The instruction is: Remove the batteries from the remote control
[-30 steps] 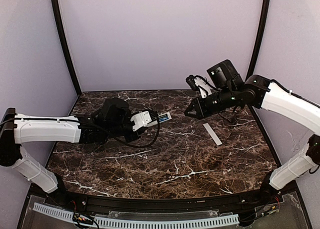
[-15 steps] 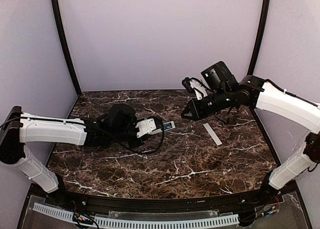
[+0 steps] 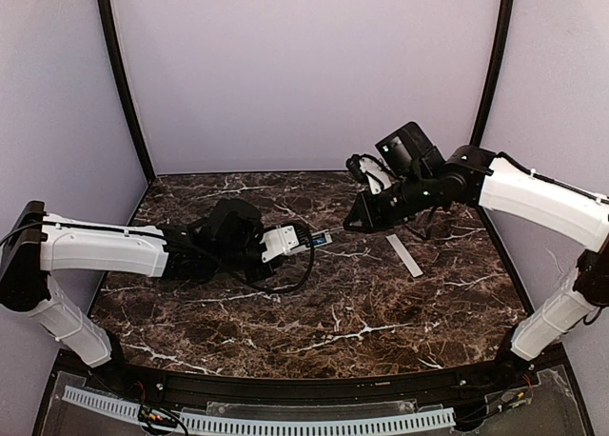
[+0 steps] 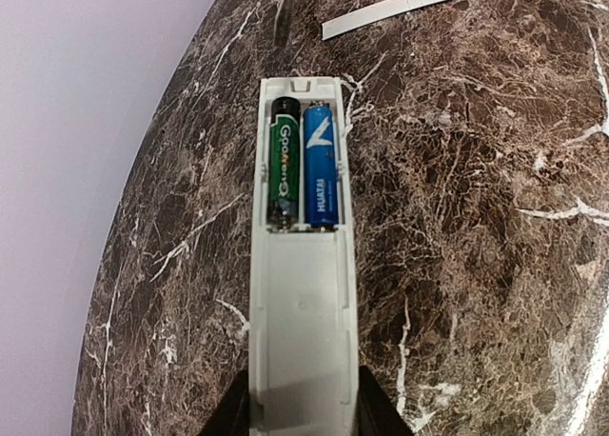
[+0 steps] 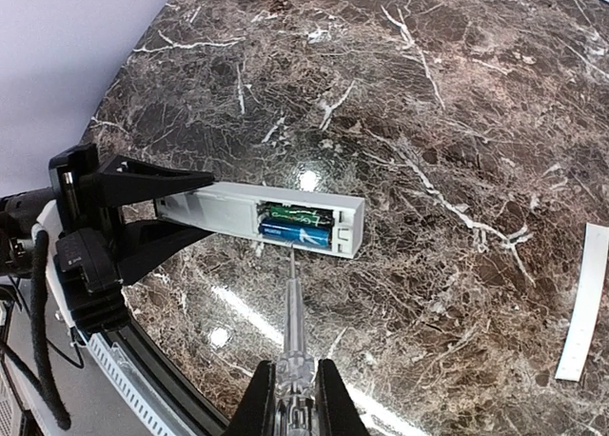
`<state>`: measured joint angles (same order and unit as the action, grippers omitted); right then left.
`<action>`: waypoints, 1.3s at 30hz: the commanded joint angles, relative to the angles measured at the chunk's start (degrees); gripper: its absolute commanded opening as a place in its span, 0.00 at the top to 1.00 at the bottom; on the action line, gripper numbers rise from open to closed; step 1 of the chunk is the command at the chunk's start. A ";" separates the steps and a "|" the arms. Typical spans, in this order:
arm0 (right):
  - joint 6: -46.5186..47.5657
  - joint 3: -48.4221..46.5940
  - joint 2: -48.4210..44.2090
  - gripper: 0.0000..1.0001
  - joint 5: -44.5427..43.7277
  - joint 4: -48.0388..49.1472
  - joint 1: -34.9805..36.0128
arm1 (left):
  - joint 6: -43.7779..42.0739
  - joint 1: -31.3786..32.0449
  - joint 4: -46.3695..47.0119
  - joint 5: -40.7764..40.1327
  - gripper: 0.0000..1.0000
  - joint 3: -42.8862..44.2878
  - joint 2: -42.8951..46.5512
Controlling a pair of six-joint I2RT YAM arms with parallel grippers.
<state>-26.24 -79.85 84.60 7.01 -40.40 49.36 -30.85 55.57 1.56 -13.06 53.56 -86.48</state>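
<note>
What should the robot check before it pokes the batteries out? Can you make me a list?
1. Remote control held firmly: ok, the left gripper pinches its plain end.
2. Cover off: ok, it lies on the table, apart from the remote control.
3. Batteries showing: ok, the green battery and the blue battery lie side by side in the open compartment.
4. Tool in hand: ok, the right gripper is shut on a thin tool.
5. Tool aimed: ok, its tip points at the blue battery's side.
6. Tip touching the battery: cannot tell.
</note>
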 commanded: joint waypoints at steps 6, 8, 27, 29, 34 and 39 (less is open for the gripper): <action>-2.72 -0.52 2.00 1.00 -2.14 -1.87 0.56 | 1.20 0.40 -0.60 -0.58 1.00 1.97 -0.26; -2.81 -0.47 2.48 1.00 -1.71 -1.89 0.56 | 1.24 0.41 -0.75 -0.49 1.00 2.17 -0.27; -2.50 -1.79 3.86 1.00 -3.63 -2.28 0.65 | 1.13 0.98 -1.27 -0.80 1.00 2.41 -0.86; -2.50 -1.81 4.03 1.00 -3.55 -2.13 0.67 | 1.36 0.99 -1.27 -0.81 1.00 2.49 -0.95; -2.51 -1.86 4.76 1.00 -2.70 -1.67 0.65 | 1.53 1.04 -1.28 -1.06 1.00 2.56 -0.97; -2.65 -1.64 4.98 1.00 -2.31 -1.14 0.65 | 1.54 1.07 -1.23 -1.06 1.00 2.59 -0.99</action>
<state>-28.42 -79.94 88.90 4.45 -42.50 49.50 -30.13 56.23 0.30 -13.43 54.43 -87.53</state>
